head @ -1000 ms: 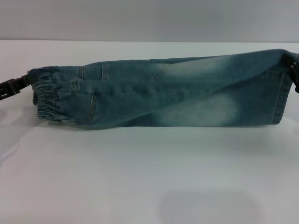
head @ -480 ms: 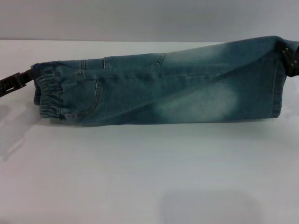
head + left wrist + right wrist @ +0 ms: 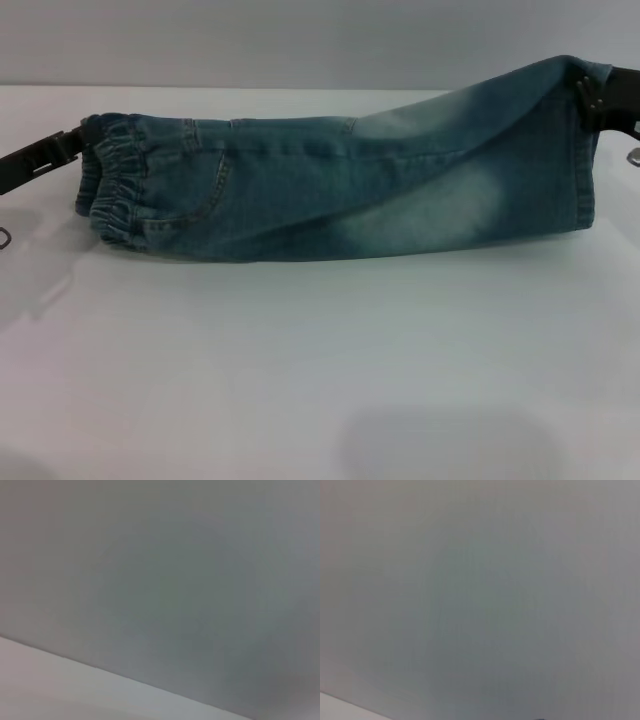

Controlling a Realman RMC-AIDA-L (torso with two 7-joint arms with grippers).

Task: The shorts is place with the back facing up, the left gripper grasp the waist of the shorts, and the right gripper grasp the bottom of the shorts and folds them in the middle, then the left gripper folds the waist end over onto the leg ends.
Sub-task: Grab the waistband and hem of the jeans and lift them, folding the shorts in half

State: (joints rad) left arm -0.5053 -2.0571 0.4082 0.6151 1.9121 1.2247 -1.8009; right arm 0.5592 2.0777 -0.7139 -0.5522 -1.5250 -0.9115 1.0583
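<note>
White tabletop [image 3: 300,380] w/ pale grey wall [image 3: 300,40] behind; faint shadows on the near surface. Shorts [image 3: 340,190] strung out across the far half of the table, folded lengthwise, held up by both ends, lower edge sagging toward the tabletop in the middle. Gathered elastic waist [image 3: 115,185] at the robot's left end, hanging lower; one back patch pocket [image 3: 190,190] visible just beside it. Pale worn patch [image 3: 440,215] toward the right half. Leg hems [image 3: 585,160] at the robot's right end, raised higher than the waist, so the whole garment slopes up to the right.

Left gripper [image 3: 72,150] coming in from the left edge, slim black, clamped on the top corner of the waist band; fingertips touching the fabric. Right gripper [image 3: 592,98] at the right edge, blocky black w/ small screws, pinching the top corner of the hems; denim bunched around its plates.

Left wrist view: only grey wall [image 3: 175,580] and a strip of white table [image 3: 50,690]; no fingers, no cloth. Right wrist view: same, grey wall [image 3: 480,590] and a sliver of table [image 3: 335,710] at one corner.
</note>
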